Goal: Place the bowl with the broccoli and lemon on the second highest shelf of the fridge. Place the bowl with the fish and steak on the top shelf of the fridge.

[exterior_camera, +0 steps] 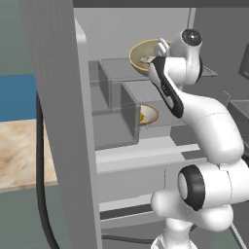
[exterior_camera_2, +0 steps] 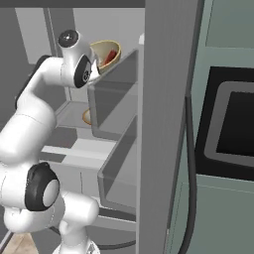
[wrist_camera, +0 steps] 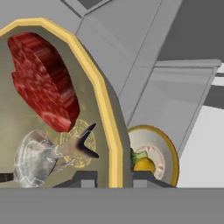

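My gripper point(wrist_camera: 114, 177) is shut on the yellow rim of the bowl point(wrist_camera: 105, 109) that holds the red steak point(wrist_camera: 43, 78) and the silvery fish point(wrist_camera: 39, 157); one finger is inside the rim and one outside. In the base views this bowl point(exterior_camera: 143, 56) hangs tilted at the height of the fridge's top shelf point(exterior_camera: 206, 72), with the steak point(exterior_camera_2: 111, 53) showing inside; I cannot tell if it touches the shelf. A second bowl point(exterior_camera: 148, 115) with the lemon point(wrist_camera: 144, 165) and the broccoli point(wrist_camera: 138, 155) rests on the shelf below point(exterior_camera: 165, 127).
The open fridge door point(exterior_camera: 58, 121) stands at the left, with translucent door bins point(exterior_camera: 119, 114) close beside both bowls. In the right base view the door edge point(exterior_camera_2: 166, 124) and its bins point(exterior_camera_2: 111, 94) crowd the arm. A wooden counter point(exterior_camera: 19, 151) lies left of the door.
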Motion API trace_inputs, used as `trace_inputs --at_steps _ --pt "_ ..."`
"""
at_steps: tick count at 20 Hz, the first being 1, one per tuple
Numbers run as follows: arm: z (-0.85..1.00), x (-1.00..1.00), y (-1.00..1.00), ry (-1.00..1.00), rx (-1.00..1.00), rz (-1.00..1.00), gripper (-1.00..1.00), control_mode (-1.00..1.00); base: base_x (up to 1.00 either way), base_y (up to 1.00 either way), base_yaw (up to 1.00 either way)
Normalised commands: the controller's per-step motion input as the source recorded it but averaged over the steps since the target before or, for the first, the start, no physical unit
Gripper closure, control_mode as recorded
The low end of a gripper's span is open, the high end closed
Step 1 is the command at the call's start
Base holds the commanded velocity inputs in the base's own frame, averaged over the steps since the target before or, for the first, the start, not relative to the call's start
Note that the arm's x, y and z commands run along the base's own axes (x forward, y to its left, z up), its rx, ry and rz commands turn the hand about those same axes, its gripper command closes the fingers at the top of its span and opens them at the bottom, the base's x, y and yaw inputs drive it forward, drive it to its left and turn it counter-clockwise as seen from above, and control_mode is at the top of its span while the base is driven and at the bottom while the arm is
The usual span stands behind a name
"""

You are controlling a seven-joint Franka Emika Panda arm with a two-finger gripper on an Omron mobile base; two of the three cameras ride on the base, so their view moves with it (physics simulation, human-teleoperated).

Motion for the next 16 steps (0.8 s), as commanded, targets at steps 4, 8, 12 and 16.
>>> trace_inputs --at_steps 4,8,12,16 --pt "0.0 0.68 0.0 0.0 0.0 -0.01 1.0 -1.0 0.0 0.0 0.0" --pt "0.0 0.61 0.0 0.0 0.0 0.0 -1.0 -1.0 0.0 0.0 0.0" --pt "0.01 0.06 0.0 -0.06 0.0 0.0 -1.0 -1.0 0.0 0.0 0.0" --pt "0.41 -0.46 0.02 -0.25 -0.05 0.0 -1.0 -1.0 0.0 0.0 0.0"
